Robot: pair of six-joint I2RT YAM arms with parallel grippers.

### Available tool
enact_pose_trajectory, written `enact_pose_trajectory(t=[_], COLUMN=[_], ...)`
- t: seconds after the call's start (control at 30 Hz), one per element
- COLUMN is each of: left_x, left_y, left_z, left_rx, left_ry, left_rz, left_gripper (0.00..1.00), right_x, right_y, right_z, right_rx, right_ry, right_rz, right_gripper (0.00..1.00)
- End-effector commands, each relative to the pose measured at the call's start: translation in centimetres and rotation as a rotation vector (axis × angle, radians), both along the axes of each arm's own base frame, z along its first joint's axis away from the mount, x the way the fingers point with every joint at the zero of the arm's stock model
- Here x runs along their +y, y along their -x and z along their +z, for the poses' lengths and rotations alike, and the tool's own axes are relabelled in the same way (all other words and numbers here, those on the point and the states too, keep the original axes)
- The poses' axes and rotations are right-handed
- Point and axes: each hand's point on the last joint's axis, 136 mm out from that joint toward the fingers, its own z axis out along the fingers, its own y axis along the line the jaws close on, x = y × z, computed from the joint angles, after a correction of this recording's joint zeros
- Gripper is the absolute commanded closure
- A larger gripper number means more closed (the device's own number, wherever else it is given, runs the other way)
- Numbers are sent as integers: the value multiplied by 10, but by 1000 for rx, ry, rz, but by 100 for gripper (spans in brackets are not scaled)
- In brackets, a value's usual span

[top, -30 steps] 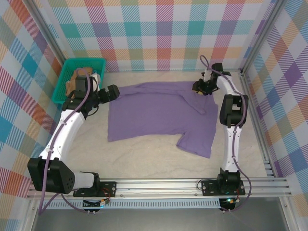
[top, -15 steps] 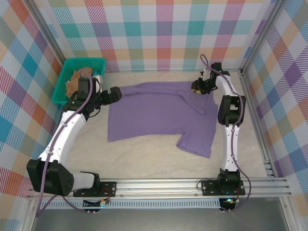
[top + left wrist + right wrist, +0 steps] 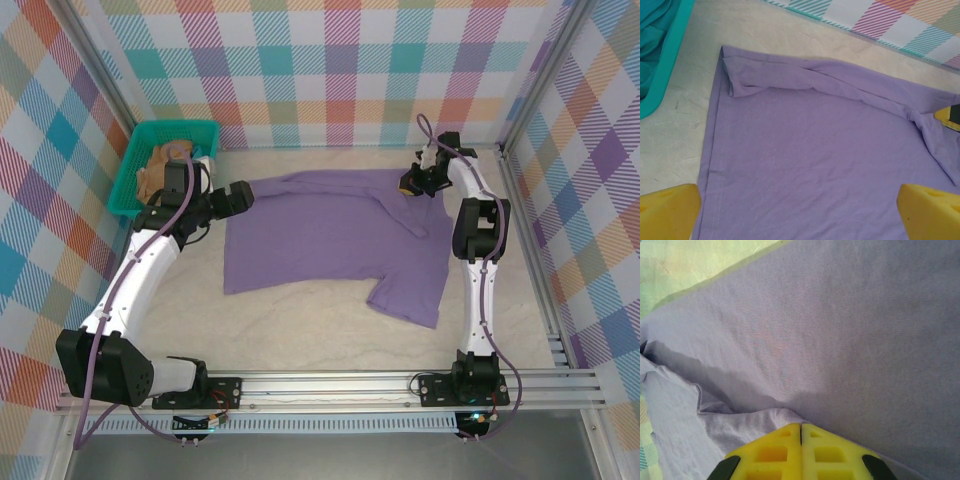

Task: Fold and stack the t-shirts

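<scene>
Right wrist: right claw (image 3: 801, 426) fully closed, pinching a fold of the lavender t-shirt (image 3: 815, 330). Spread wide and empty, left claw (image 3: 800, 212) hangs above the same shirt.

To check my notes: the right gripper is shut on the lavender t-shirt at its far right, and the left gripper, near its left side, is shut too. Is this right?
No. The left gripper is open: the left wrist view shows its fingers wide apart. The right gripper is indeed shut on the lavender t-shirt.
</scene>
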Motion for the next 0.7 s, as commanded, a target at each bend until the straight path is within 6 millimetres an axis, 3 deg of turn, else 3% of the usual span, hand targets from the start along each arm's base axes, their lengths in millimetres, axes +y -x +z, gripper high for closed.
enact_pose_trajectory(t=[0.0,0.3,0.67], left_x=[0,1,0], left_y=[5,8,11], left_z=[2,-1,-10], left_rx=[4,4,18], left_ry=[-14,-21,-27], left_rz=[-1,-2,-13], left_gripper=[0,0,0], right_x=[8,22,58], right_y=[4,37,85], right_z=[39,71,57], right_rx=[-46,-81,-34], right_ry=[-42,-87,-126], right_rz=[24,37,81], right_gripper=[100,100,100])
